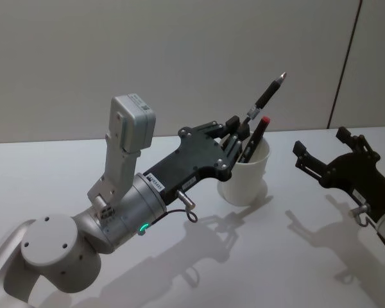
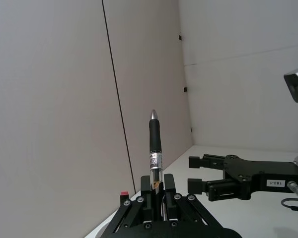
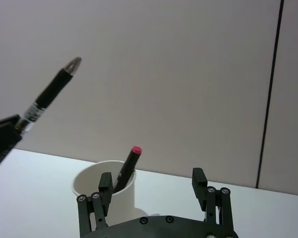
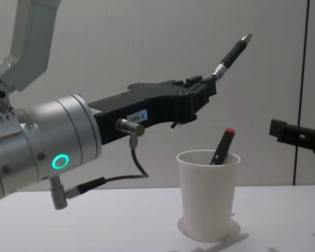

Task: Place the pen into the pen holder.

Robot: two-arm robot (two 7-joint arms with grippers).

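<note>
The left arm comes in from the lower left of the head view, its silver elbow and wrist joints bent so the black left gripper (image 1: 234,133) reaches up toward the middle of the frame. Its fingers (image 4: 206,87) are pressed together on the pen (image 1: 264,96) and point up and to the right. The right gripper (image 1: 321,142) sits at the right edge, raised off the counter. Its fingers (image 3: 199,177) are spread wide with nothing between them and point toward the frame's centre.
</note>
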